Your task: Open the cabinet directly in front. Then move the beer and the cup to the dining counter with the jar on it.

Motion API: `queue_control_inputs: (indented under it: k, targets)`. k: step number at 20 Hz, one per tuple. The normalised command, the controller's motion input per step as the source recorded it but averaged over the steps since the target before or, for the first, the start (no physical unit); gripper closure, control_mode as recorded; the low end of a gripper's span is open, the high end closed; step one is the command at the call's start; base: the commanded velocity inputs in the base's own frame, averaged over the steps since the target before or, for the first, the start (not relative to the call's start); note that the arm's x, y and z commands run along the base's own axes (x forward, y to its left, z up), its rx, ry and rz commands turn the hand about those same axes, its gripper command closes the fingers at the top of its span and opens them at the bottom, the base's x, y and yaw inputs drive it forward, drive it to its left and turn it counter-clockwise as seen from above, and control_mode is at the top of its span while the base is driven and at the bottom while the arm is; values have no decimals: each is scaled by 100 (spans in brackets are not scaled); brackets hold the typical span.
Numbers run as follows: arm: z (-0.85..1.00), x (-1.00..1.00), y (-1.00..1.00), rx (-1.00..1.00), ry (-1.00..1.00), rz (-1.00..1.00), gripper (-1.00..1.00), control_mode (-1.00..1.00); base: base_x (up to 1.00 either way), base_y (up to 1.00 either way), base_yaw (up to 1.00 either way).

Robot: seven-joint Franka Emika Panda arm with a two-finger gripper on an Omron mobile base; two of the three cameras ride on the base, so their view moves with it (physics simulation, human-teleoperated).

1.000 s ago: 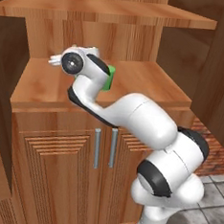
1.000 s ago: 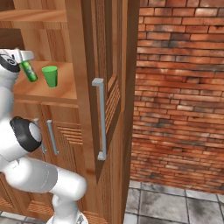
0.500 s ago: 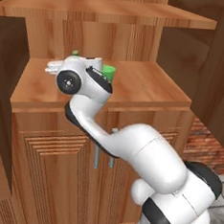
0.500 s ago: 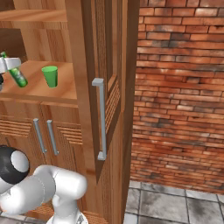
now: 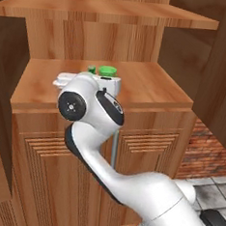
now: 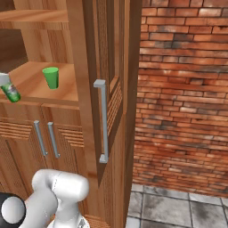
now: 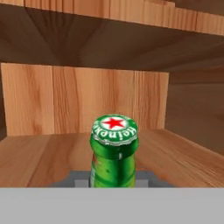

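Note:
The cabinet [image 6: 89, 53] stands open, its right door [image 6: 116, 67] swung out toward me. My gripper [image 6: 4, 83] is shut on the beer [image 6: 10, 92], a green bottle held tilted just over the front of the wooden shelf [image 6: 40, 91]. In the hand view the beer [image 7: 113, 148] rises between the fingers, its red-star cap facing the camera. The plain green cup [image 6: 50, 77] stands upright on the shelf, to the right of the beer and apart from it. In the left base view the cup [image 5: 107, 71] peeks out behind my hand, with a sliver of the beer [image 5: 91, 70] beside it.
An upper shelf [image 5: 109, 10] hangs close above. The open door's long grey handle [image 6: 102, 120] juts out on the right, with a brick wall [image 6: 187, 89] beyond. Lower doors with short handles [image 6: 44, 138] sit under the shelf. My wrist [image 5: 91, 108] bulks in front of the shelf edge.
The arm has swung round and drawn the held beer left and toward the shelf's front, away from the cup. The cup and the doors have not moved.

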Motion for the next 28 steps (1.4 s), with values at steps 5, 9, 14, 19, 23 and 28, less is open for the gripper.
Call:
queue_control_inputs:
  k: [5,9,14,19,23,28]
  targets:
    - [-16,-100,-40,1,-32,-16,100,-100,0,0,0]
    - [3,-62,-5,0,-45,-3,100,-100,0,0,0]
    - [0,-68,-1,0,-26,14,100,-100,0,0,0]
    - [0,-52,-7,1,-19,22,100,-100,0,0,0]
    - [0,0,0,0,0,0,100,-100,0,0,0]
    - [4,2,-2,0,-18,0,100,-100,0,0,0]
